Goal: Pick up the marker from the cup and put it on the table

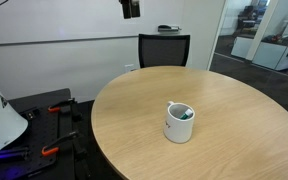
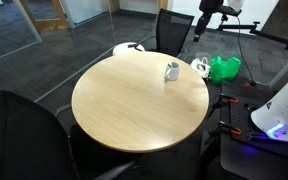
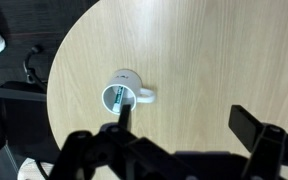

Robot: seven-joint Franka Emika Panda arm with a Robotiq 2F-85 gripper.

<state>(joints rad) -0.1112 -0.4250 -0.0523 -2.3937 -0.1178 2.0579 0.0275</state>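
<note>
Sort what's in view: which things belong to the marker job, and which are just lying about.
Job: marker, cup, table, gripper.
Lying about: black chair, green bundle on the floor.

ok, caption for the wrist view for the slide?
Open gripper hovers above the table, looking down at the cup with the marker inside.

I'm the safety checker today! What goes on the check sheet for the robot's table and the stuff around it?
Surface: round wooden table, bare apart from the cup.
Job's things: white cup upright; green marker inside it.
Clutter: nothing seen on the table.
Grippers: gripper open, high up, holding nothing.
Cables: dark loop on the floor, perhaps a cable.
Surroundings: black chair; green bundle on the floor.
</note>
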